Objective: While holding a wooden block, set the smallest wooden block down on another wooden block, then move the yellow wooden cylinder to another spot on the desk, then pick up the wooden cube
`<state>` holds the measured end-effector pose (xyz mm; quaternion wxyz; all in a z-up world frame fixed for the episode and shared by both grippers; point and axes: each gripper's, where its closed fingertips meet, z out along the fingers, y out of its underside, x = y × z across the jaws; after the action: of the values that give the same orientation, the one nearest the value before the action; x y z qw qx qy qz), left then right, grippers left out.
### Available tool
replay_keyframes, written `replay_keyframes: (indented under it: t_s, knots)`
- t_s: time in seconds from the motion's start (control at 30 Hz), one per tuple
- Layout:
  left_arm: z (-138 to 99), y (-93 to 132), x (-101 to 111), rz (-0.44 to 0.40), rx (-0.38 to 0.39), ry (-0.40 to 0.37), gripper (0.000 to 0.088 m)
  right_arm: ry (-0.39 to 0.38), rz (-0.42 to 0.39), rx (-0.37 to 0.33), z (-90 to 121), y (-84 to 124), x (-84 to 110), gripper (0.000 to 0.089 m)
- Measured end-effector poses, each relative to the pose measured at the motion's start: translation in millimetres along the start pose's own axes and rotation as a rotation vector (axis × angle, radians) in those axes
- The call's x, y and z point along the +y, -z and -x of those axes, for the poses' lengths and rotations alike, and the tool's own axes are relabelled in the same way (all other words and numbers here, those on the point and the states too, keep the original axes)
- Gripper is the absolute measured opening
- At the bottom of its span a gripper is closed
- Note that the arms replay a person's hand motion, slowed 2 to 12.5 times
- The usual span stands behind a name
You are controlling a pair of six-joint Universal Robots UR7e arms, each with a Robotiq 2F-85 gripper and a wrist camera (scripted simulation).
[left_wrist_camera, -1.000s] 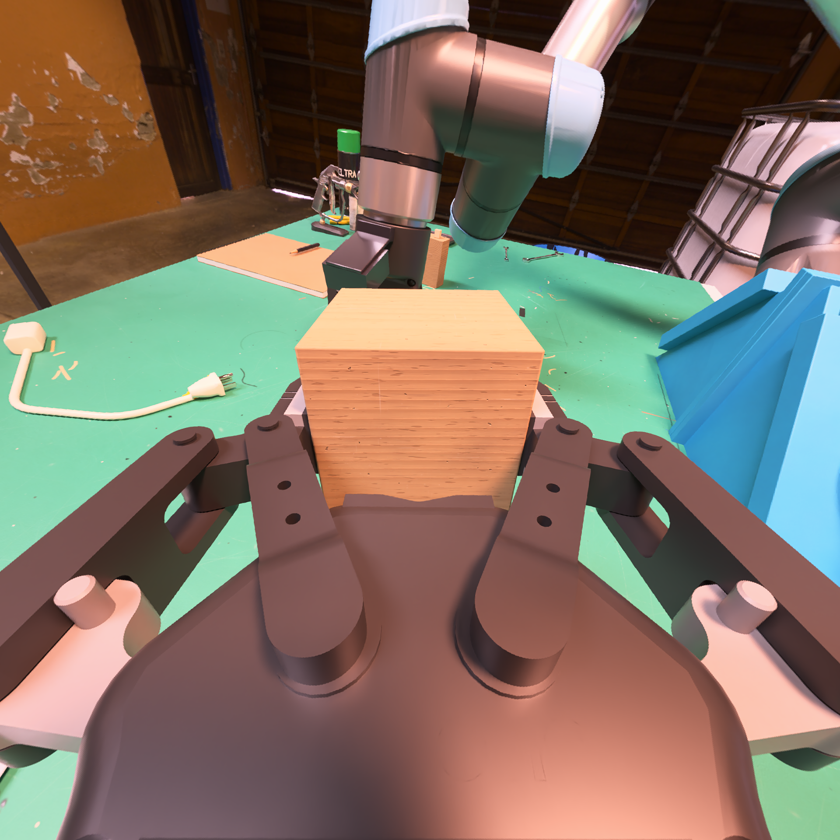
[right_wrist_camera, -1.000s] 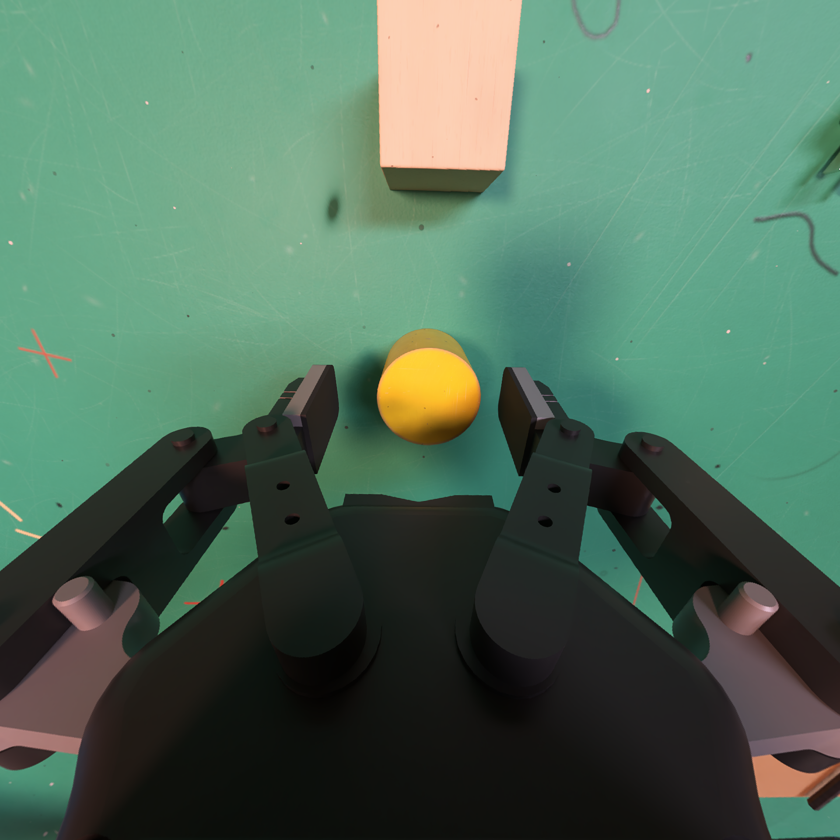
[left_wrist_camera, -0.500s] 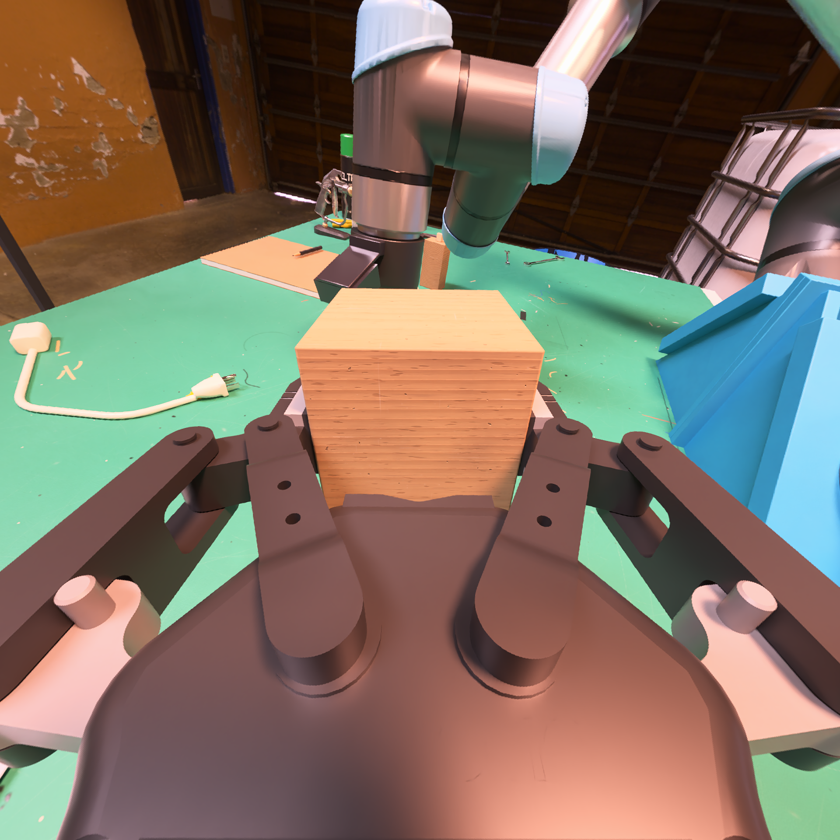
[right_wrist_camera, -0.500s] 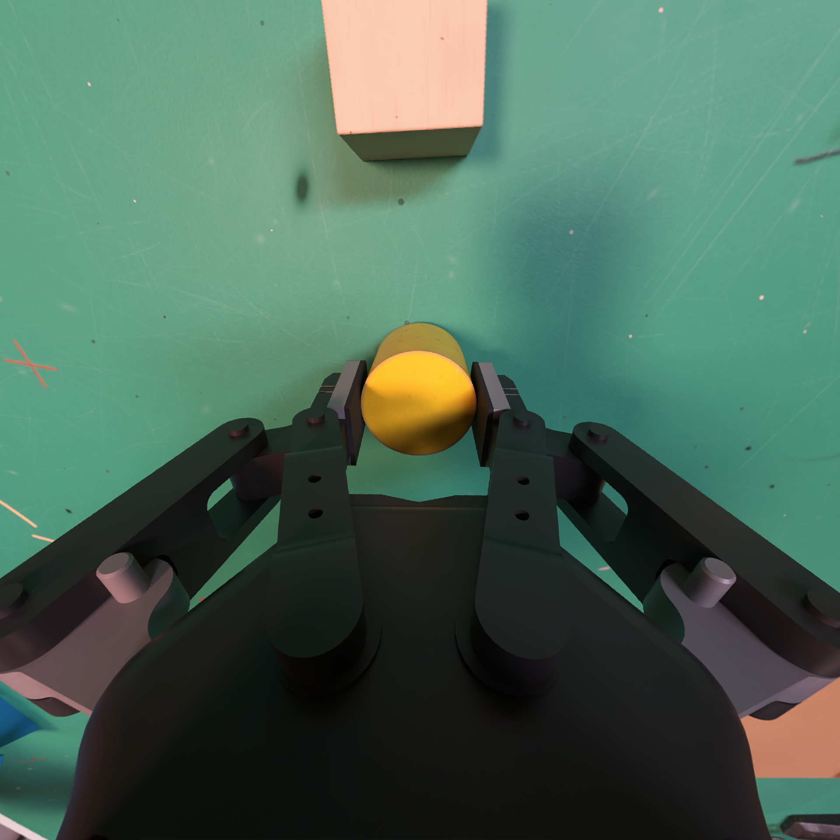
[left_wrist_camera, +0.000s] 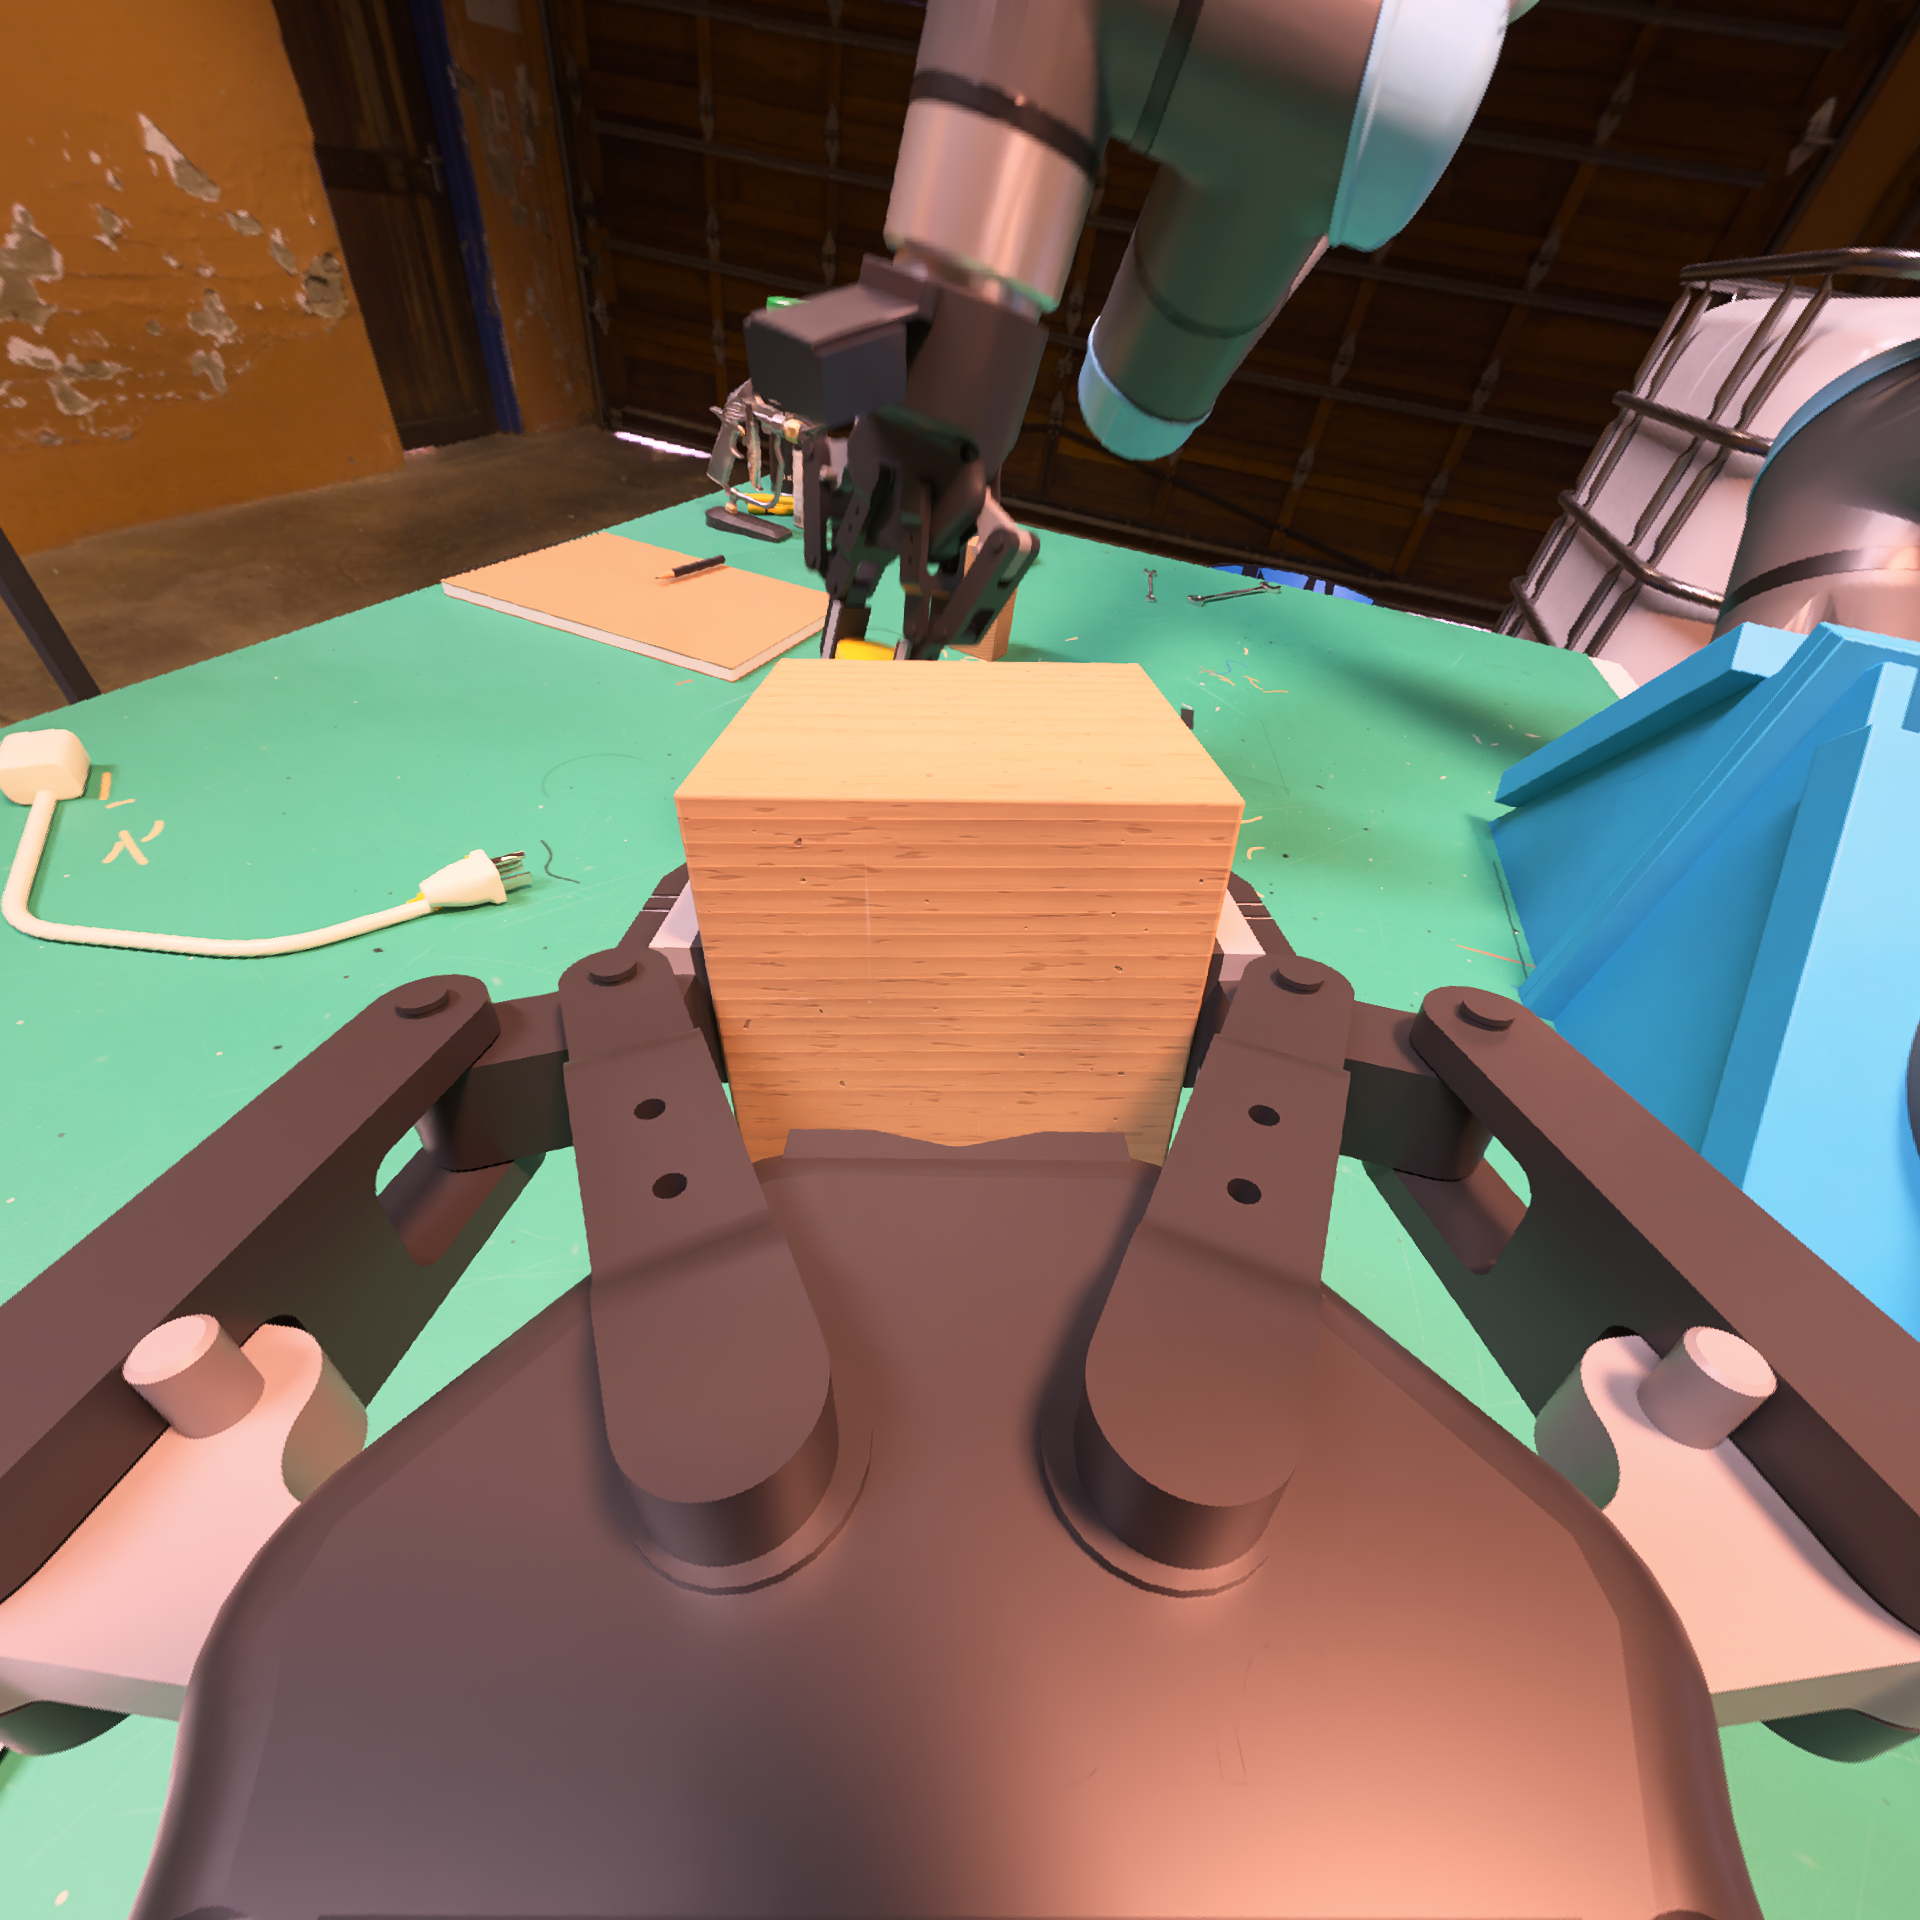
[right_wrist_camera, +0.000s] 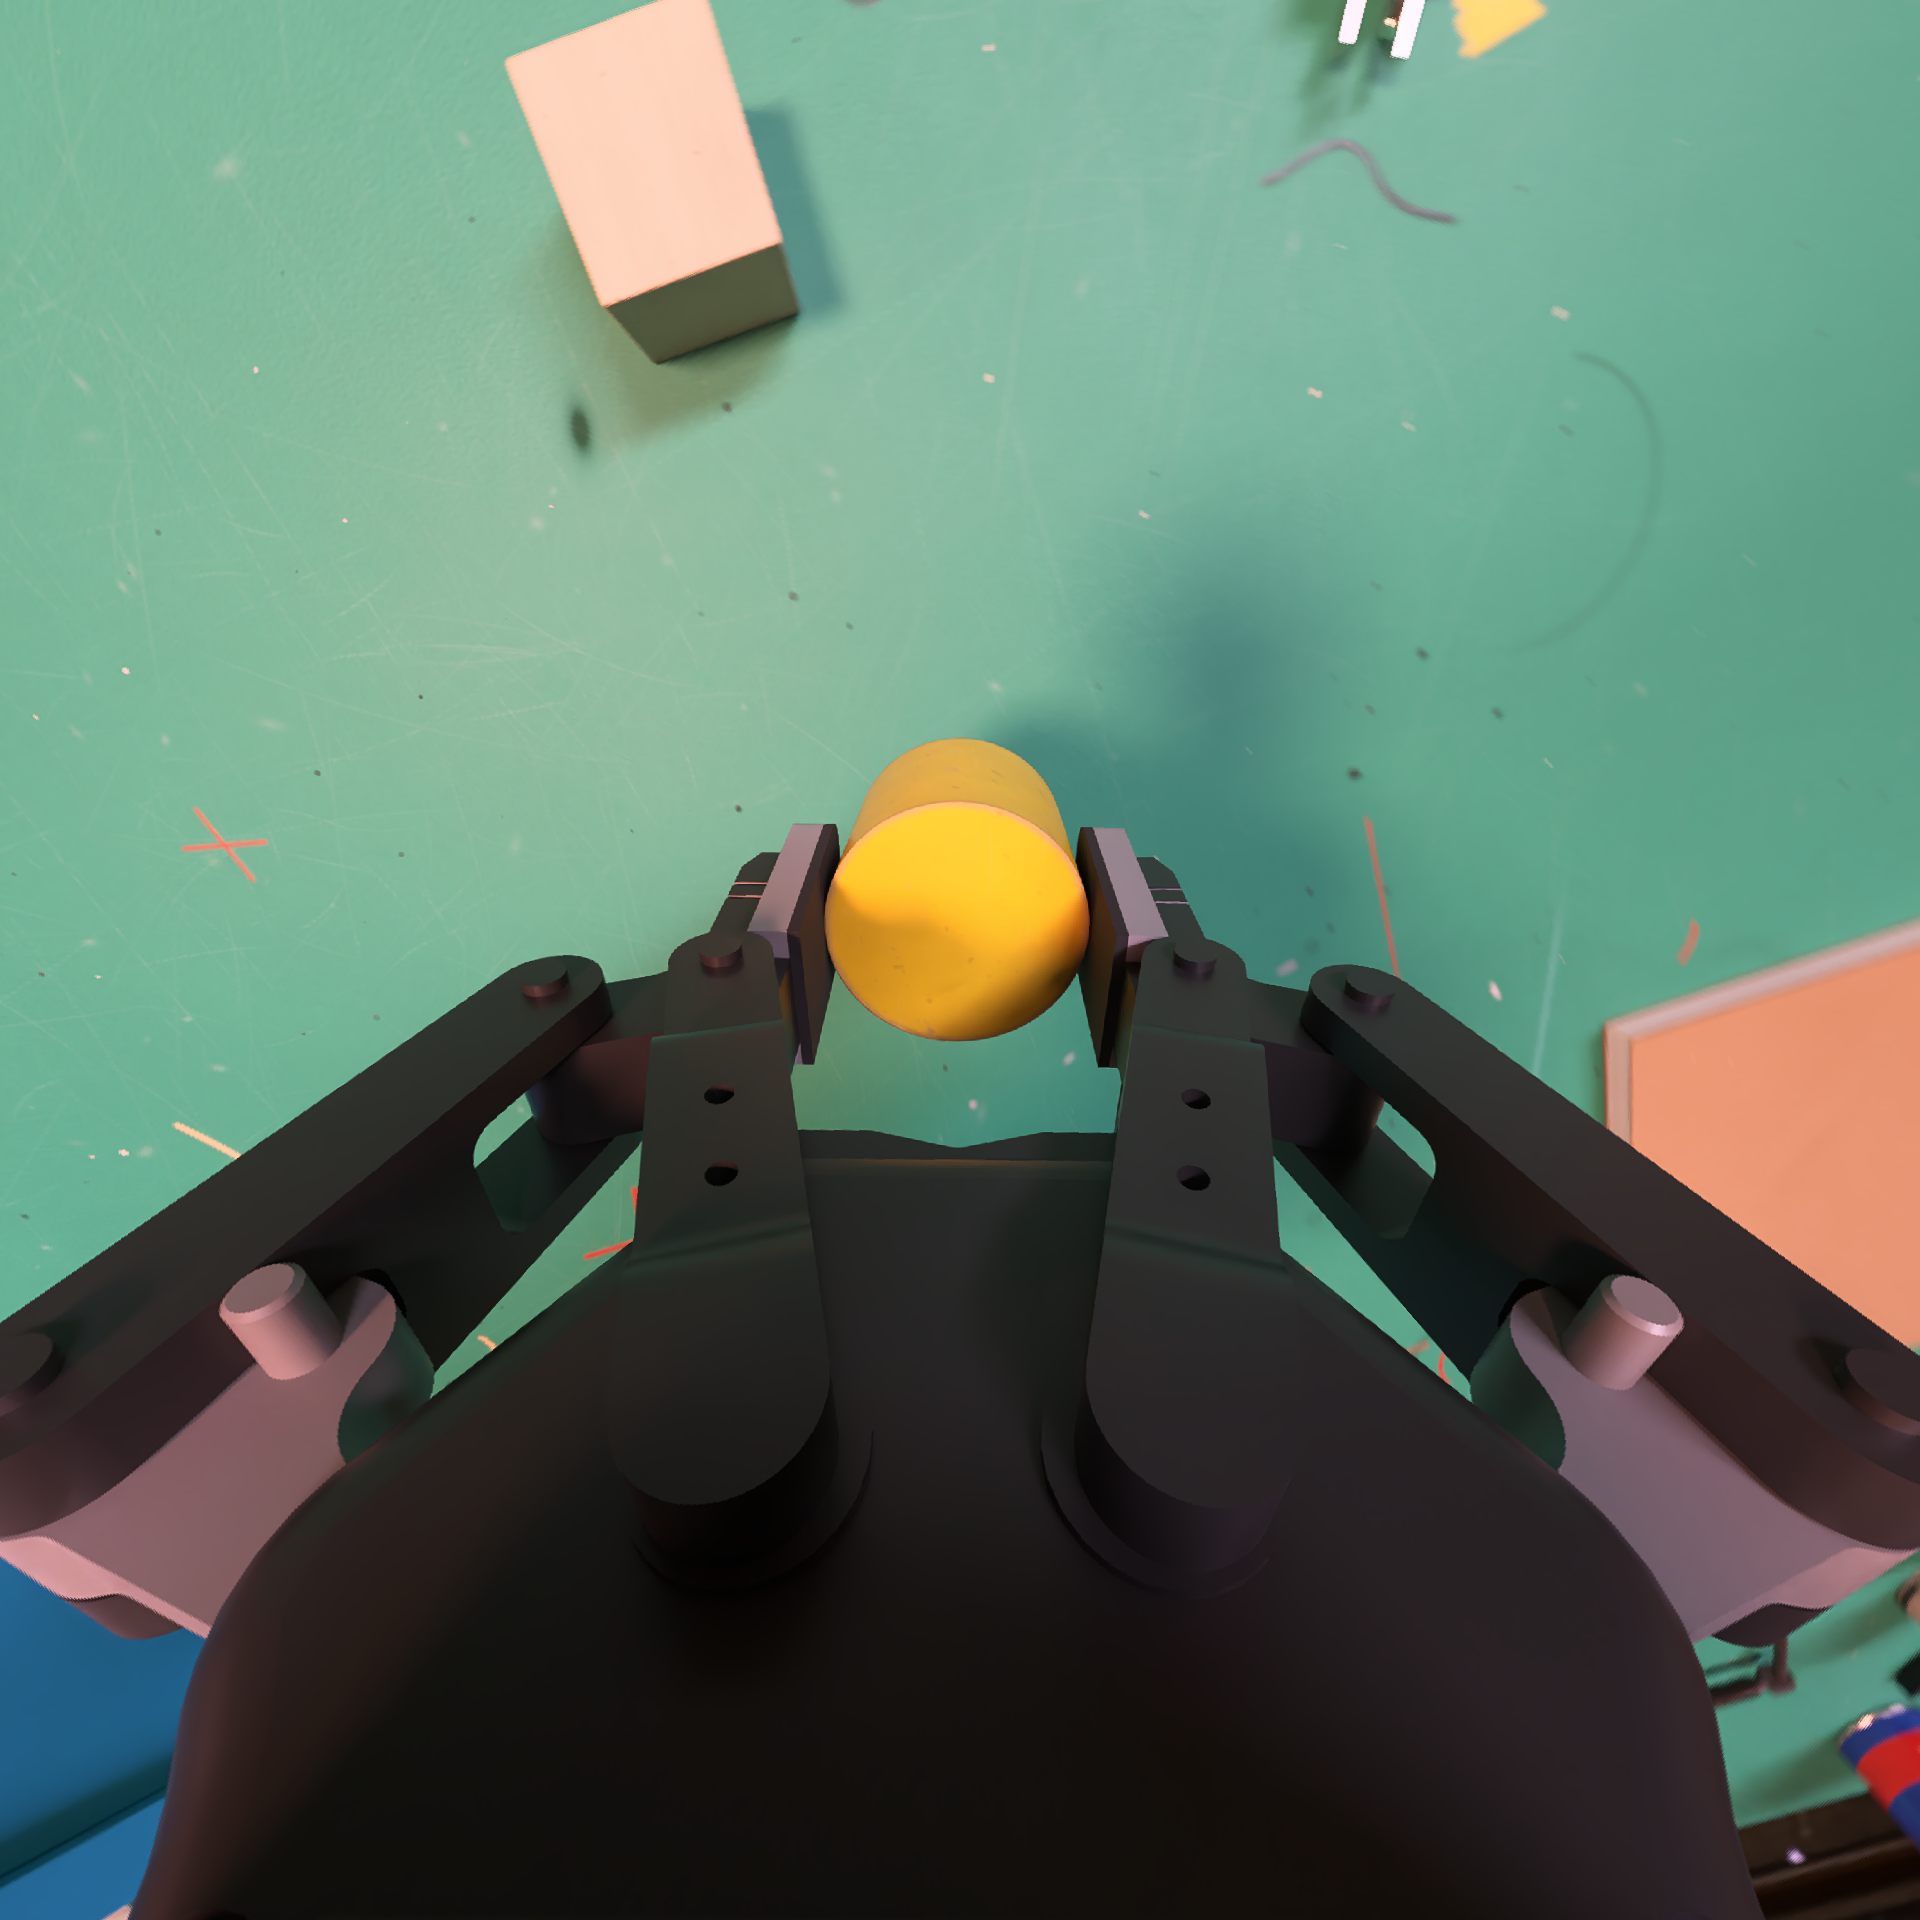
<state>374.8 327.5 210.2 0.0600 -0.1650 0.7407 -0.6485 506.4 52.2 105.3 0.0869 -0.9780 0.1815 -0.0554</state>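
My left gripper (left_wrist_camera: 956, 925) is shut on a large wooden cube (left_wrist_camera: 956, 904) and holds it above the green desk (left_wrist_camera: 364, 748). My right gripper (right_wrist_camera: 956, 925) is shut on the yellow wooden cylinder (right_wrist_camera: 956, 920) and holds it lifted above the desk (right_wrist_camera: 1039, 499). A pale rectangular wooden block (right_wrist_camera: 655, 177) lies on the desk ahead and to the left of it. In the left wrist view the right gripper (left_wrist_camera: 883, 634) shows far off with the yellow cylinder (left_wrist_camera: 862, 650) in its fingers, and a wooden block (left_wrist_camera: 992, 623) stands just behind it.
A blue housing (left_wrist_camera: 1745, 935) stands at the right. A flat tan board (left_wrist_camera: 644, 608) with a pencil lies at the back, and it also shows in the right wrist view (right_wrist_camera: 1787, 1122). A white cable with a plug (left_wrist_camera: 457, 883) lies at the left. A wire cage (left_wrist_camera: 1704, 416) stands back right.
My right gripper closed on the yellow cylinder, then lifted it off the desk and turned, so the pale block now shows further up-left in the right wrist view. My left gripper kept still with the cube.
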Motion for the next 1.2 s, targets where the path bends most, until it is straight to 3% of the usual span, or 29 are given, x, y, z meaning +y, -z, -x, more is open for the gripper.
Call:
replay_keyframes:
  t_s: [0.27,0.47,0.63,0.9,1.2]
  knots:
    - [-4,-5,3,0.018,0.011,-0.002,0.0624,-0.225,-0.032,0.135,-29,69,40.9,0.0402]
    - [-7,-7,4,0.026,0.019,-0.008,0.0624,-0.427,-0.016,0.224,-49,114,92.0,0.0402]
    - [-9,-9,5,0.029,0.025,-0.011,0.0624,-0.609,0.0,0.278,-60,139,141.0,0.0402]
    - [-11,-12,6,0.035,0.034,-0.011,0.0624,-0.888,0.022,0.308,-65,150,217.0,0.0402]
    - [-14,-14,7,0.042,0.04,-0.014,0.0624,-1.119,0.003,0.261,-64,127,278.9,0.0402]
